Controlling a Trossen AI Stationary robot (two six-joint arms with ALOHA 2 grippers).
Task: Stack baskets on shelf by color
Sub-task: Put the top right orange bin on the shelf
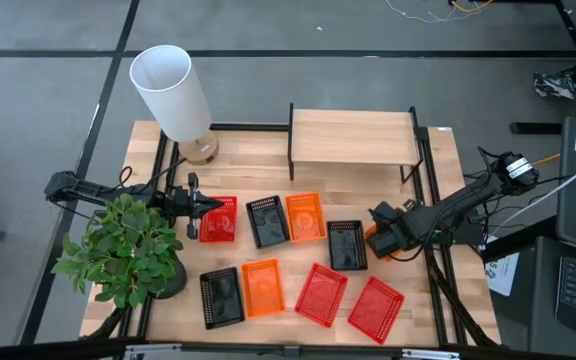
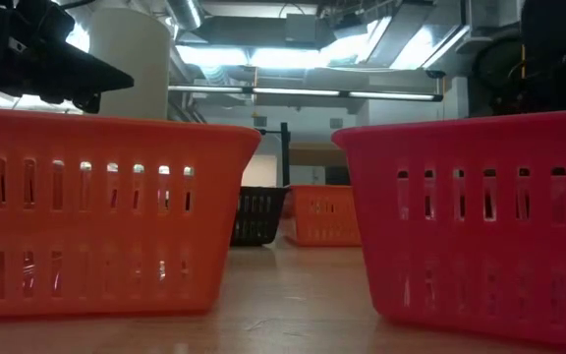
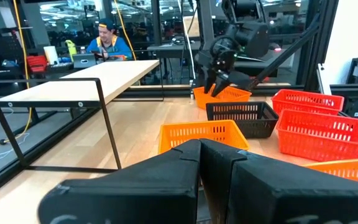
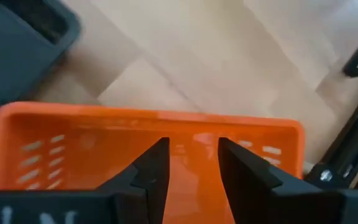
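Observation:
The shelf [image 1: 353,138] stands at the far side of the table, its plank top bare. Nine baskets lie in front of it: red [image 1: 218,220], black [image 1: 266,220], orange [image 1: 305,217], black [image 1: 346,245], then a near row of black [image 1: 220,297], orange [image 1: 262,287], red [image 1: 320,294] and red [image 1: 375,307]. A third orange basket [image 4: 92,124] sits under my right gripper [image 4: 191,146], which is open with a narrow gap and points down into it. My left gripper [image 1: 200,207] is shut and hovers at the left edge of the first red basket. My right gripper comes at the orange basket from above, its fingertips [image 4: 161,149] over the basket's inside near its far wall [image 4: 148,118]. The fingers hide the near wall, and I cannot tell whether they touch the basket.
A lamp with a white shade [image 1: 173,90] stands at the far left corner and a potted plant [image 1: 128,250] at the near left, beside my left arm. Black frame rails run along both table sides. A person [image 3: 107,43] sits beyond the table.

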